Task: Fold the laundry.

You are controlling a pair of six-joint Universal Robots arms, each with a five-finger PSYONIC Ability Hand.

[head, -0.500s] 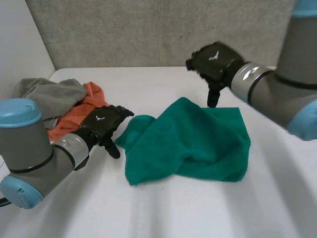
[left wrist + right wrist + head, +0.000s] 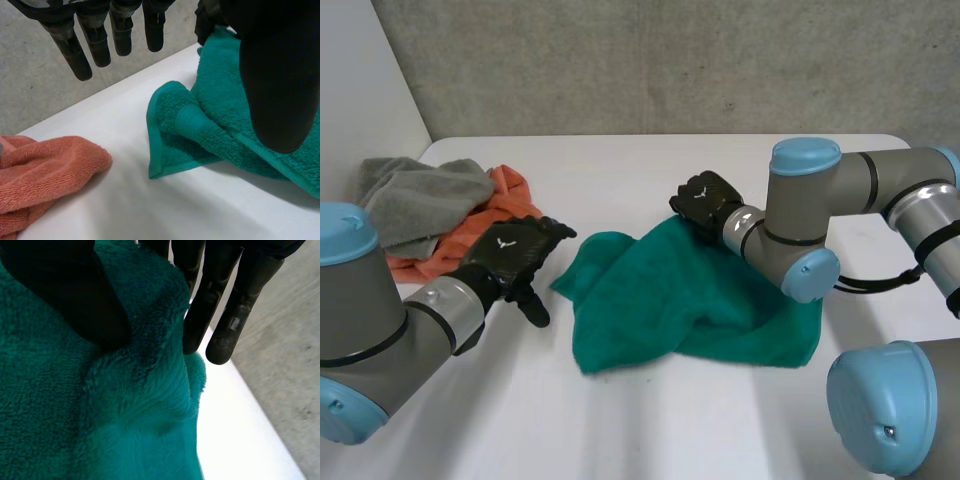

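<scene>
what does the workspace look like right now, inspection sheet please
surface: white table, bare in front of the cloths
job's things: green towel lying rumpled mid-table, unfolded; orange cloth and grey cloth heaped together at the far left
clutter: nothing seen
hands: left hand open, beside the green towel's left corner, not touching it; right hand at the towel's far edge, cloth bunched between thumb and fingers
cables: black cable along the right arm
surroundings: grey wall behind the table, white panel at left
</scene>
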